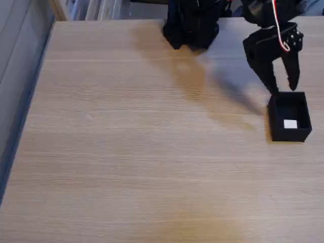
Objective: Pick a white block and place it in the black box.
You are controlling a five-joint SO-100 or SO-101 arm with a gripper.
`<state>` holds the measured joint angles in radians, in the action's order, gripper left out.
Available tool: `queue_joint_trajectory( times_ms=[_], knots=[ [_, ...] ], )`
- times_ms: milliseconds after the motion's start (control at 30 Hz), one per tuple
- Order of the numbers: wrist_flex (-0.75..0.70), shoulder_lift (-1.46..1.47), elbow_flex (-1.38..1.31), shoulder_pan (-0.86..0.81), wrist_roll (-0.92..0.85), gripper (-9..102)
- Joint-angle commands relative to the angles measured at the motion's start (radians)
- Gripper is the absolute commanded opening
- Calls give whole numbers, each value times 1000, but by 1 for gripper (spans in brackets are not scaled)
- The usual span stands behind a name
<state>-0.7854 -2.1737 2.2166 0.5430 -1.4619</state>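
Parted and holding nothing, my jaws hang with their tips pointing down at the far rim of the black box (289, 117); the gap between the two fingers is plain in the fixed view, and pale table shows through it; my gripper (283, 87) sits at the right of that view, in the upper half, its tips right at the box's back wall, though whether they touch it I cannot tell; a red and white cable runs down my black arm (263, 15) and loops near my wrist.

Inside the box lies the white block (290, 124); it rests on the floor of the box, a little right of centre and toward the near wall as the fixed view shows it; it stands clear of my fingers; the box itself sits open-topped near the right edge of the table (126, 152), its thin walls upright.

Behind me, at the top middle of the view, my black base (191, 28) stands at the table's far edge; its shadow and mine fall across the light wood toward the box; the left edge of the table runs slantwise down the left of the view, with a grey floor (15, 61) beyond it.
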Motion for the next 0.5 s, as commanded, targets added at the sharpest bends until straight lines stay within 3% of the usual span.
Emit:
queue_joint_trajectory(
  times_ms=[0, 233, 467],
  knots=[
    [-57, -146, 74, -51, 14, 0],
    [-161, -563, 436, -284, 9, 0],
    [-477, -908, 699, -453, -86, 0]
  ],
)
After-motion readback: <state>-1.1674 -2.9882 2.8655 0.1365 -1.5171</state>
